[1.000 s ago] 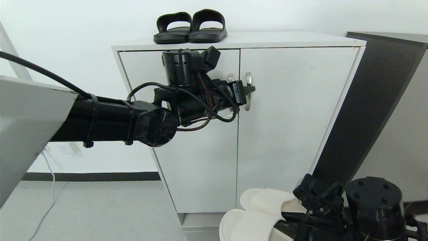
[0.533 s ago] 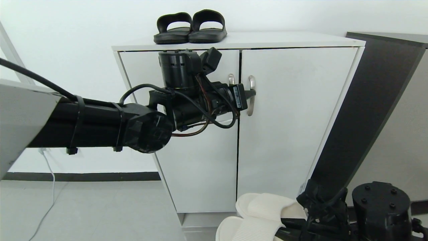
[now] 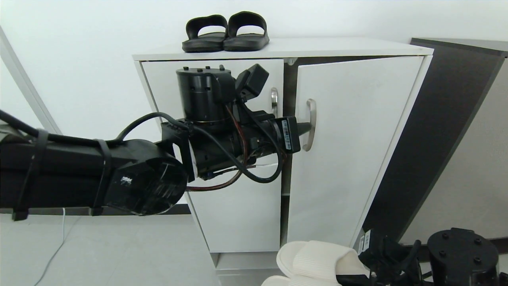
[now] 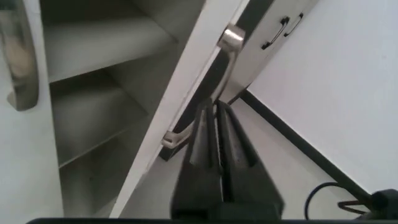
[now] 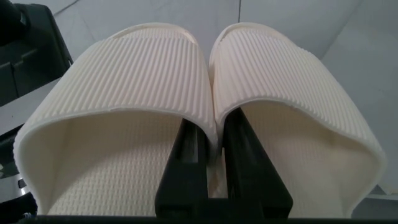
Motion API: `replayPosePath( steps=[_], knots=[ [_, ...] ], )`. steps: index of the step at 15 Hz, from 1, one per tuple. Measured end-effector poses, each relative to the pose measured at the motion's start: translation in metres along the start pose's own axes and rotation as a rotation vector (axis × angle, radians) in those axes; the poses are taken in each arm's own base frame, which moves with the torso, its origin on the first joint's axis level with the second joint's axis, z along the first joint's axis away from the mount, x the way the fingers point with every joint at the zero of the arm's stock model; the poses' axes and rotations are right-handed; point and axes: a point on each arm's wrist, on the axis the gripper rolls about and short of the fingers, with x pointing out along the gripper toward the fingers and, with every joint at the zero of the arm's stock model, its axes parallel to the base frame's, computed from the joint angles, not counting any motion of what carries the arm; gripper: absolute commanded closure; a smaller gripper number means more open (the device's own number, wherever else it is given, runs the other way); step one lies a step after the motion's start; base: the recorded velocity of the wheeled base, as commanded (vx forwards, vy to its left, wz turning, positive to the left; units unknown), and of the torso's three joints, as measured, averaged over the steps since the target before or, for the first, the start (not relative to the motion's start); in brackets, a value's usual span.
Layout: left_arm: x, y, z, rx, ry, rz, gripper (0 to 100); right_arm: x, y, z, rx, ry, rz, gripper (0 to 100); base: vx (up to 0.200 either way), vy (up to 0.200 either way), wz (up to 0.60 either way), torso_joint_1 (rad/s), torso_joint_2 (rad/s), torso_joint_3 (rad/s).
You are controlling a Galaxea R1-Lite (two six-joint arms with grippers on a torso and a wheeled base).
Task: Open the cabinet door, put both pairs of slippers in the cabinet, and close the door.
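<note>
The white cabinet [image 3: 349, 47] has its right door [image 3: 357, 151] swung partly open, and a dark gap shows beside the closed left door [image 3: 234, 214]. My left gripper [image 3: 304, 129] is shut on the right door's metal handle [image 3: 310, 125]; its fingers [image 4: 231, 134] close on the handle [image 4: 229, 46]. Bare shelves [image 4: 93, 43] show inside. A black pair of slippers [image 3: 226, 33] rests on the cabinet top. Low in front of the cabinet, my right gripper [image 5: 214, 134] is shut on the inner sides of a cream ribbed pair of slippers [image 5: 124, 81], [image 3: 313, 260].
A tall dark grey panel [image 3: 436, 131] leans against the cabinet's right side. A thin cable [image 3: 59, 238] trails over the grey floor at the left. The left door's handle [image 3: 274, 102] sits just beside my left wrist.
The right door went from closed to partly open as my left gripper drew its handle toward me. My right arm shifted a little with the cream slippers.
</note>
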Motion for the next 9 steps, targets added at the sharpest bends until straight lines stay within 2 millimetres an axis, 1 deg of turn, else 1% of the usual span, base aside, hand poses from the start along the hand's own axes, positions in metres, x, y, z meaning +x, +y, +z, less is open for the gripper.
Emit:
replayPosePath(
  steps=[3, 4, 7, 9],
  knots=[
    [-0.011, -0.003, -0.003, 0.0, -0.009, -0.001, 100, 0.0, 0.001, -0.003, -0.008, 0.008, 0.007, 100, 0.0, 0.0, 0.0, 0.0, 0.0, 0.0],
    [-0.014, 0.0, -0.002, -0.002, -0.017, 0.007, 100, 0.0, 0.002, -0.004, -0.008, 0.012, 0.01, 100, 0.0, 0.0, 0.0, 0.0, 0.0, 0.0],
    [-0.02, 0.017, 0.003, -0.017, -0.047, 0.053, 100, 0.001, 0.006, -0.008, -0.012, 0.031, 0.028, 100, 0.0, 0.0, 0.0, 0.0, 0.0, 0.0],
    [-0.018, 0.024, 0.006, -0.044, -0.063, 0.051, 100, 0.001, 0.008, -0.01, -0.014, 0.04, 0.036, 100, 0.0, 0.0, 0.0, 0.0, 0.0, 0.0]
  ],
)
